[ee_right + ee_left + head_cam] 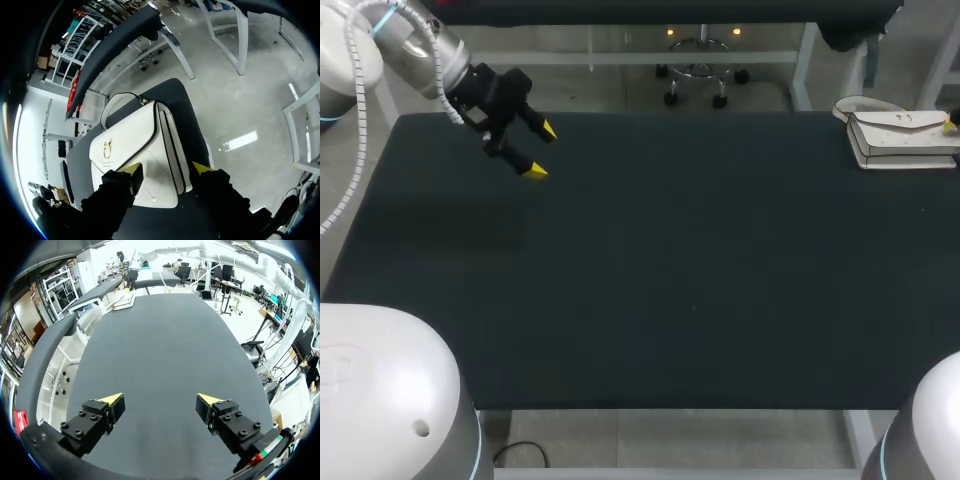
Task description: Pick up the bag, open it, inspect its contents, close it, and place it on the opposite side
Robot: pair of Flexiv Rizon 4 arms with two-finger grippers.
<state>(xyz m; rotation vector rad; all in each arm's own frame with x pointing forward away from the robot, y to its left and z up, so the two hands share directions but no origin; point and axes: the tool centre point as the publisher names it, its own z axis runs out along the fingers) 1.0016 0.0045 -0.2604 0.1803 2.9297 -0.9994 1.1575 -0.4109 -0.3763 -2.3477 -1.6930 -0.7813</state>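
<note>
Yellow-tipped left gripper (pixel 540 151): far-left corner of the black table (pixel 650 260), fingers wide apart, holding nothing, the whole table between it and the bag. Bag (pixel 135 145): white, lying flat at the far-right corner, dark edge trim, gold clasp on the flap. Its long axis runs ahead of the right gripper (pixel 166 170), handle at the far end. Right gripper: over the bag's near end, fingers spread astride it, apparently unclamped. Judged the nearer arm.
</note>
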